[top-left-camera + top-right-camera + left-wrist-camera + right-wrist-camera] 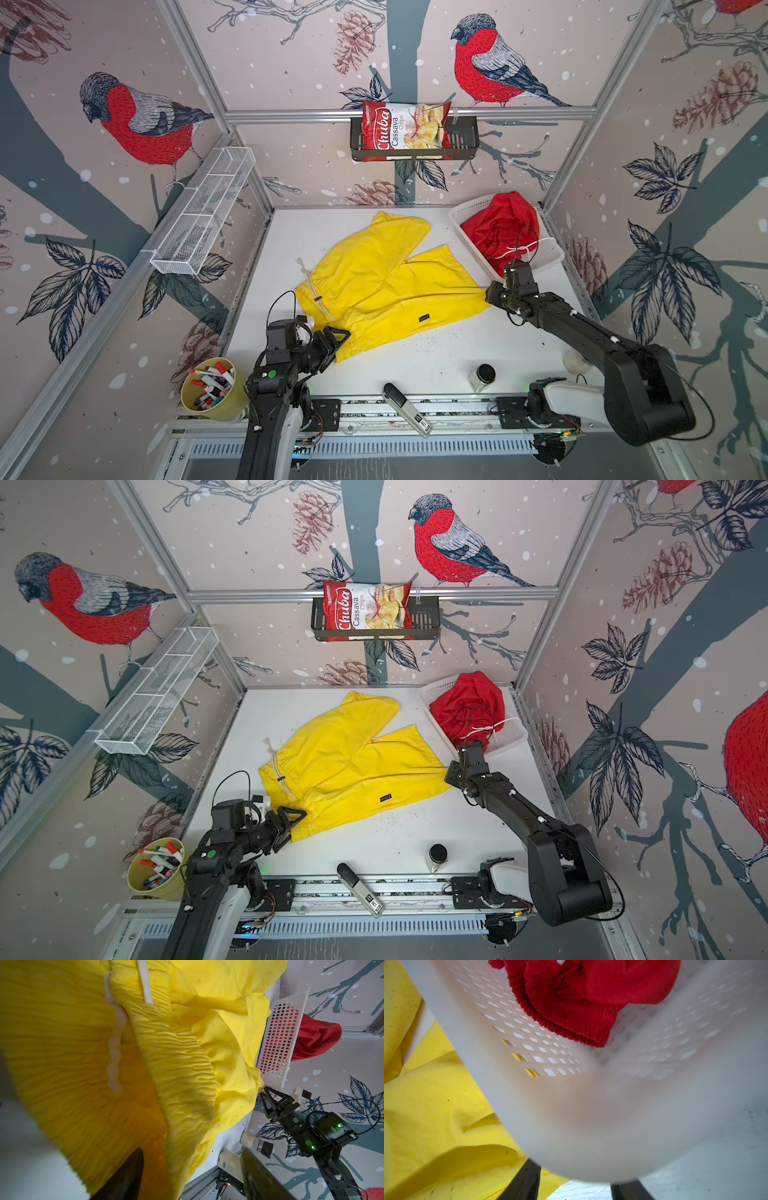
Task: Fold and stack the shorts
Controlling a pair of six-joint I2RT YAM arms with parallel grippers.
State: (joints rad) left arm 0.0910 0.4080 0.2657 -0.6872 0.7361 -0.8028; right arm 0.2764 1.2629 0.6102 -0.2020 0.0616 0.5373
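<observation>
On your white table (436, 365), the yellow shorts (386, 286) lie spread out in the middle. At the far right corner, a white perforated basket (548, 253) holds the bunched red shorts (498, 224). Your left gripper (334, 336) has its jaws apart, with the yellow waistband between them. Your right gripper (491, 294) also has its jaws apart, at the yellow hem just beside the basket.

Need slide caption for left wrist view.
Left gripper open at the gathered waistband of the yellow shorts; red shorts in the white basket beyond.
</observation>
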